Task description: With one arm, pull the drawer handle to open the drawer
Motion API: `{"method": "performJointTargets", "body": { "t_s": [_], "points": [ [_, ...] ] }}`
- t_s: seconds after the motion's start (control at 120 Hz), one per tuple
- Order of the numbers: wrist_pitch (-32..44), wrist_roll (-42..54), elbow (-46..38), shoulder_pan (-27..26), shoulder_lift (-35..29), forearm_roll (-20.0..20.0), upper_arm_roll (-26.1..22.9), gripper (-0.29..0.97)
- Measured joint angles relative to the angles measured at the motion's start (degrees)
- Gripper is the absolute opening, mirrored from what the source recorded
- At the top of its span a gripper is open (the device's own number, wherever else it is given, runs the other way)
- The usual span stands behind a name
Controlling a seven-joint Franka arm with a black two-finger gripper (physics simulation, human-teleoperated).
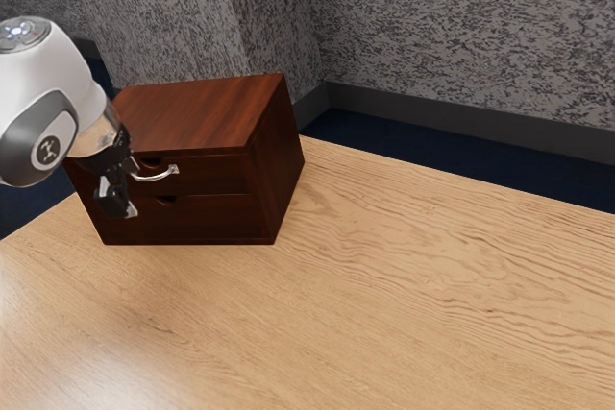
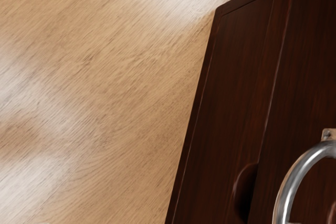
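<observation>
Silver handle [image 1: 160,175] half hidden behind the arm [image 1: 43,93].

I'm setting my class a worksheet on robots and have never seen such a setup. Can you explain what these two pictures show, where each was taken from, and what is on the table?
The white and grey machine is a robot arm, drawn by a computer simulation rather than photographed. The black end effector, the part that grasps, sits at its tip. The exterior view comes from a camera beside the arm. The wrist view comes from a camera on the arm's own hand.

On the pale wooden table stands a dark wooden cabinet with two drawers. The upper drawer has a curved metal handle, which the arm is meant to pull. The lower one has a scooped recess. The end effector is right by the handle, but I cannot tell whether it grips it.
</observation>
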Motion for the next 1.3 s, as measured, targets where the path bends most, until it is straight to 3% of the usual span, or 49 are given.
{"method": "performJointTargets", "body": {
  "t_s": [0.3, 0.425, 0.517, 1.3],
  "points": [
    [-0.8, 6.4, 1.9, -0.3, -0.1, -7.1, 6.8, 0.56],
    [-1.4, 8.8, 2.1, -9.8, -0.8, -7.7, 17.7, 0.57],
    [-1.6, 10.3, 2.0, -12.1, -0.9, -7.8, 20.4, 0.57],
    [-1.5, 16.7, 10.4, -13.5, 11.0, -6.4, 17.2, 0.55]
  ]
}}
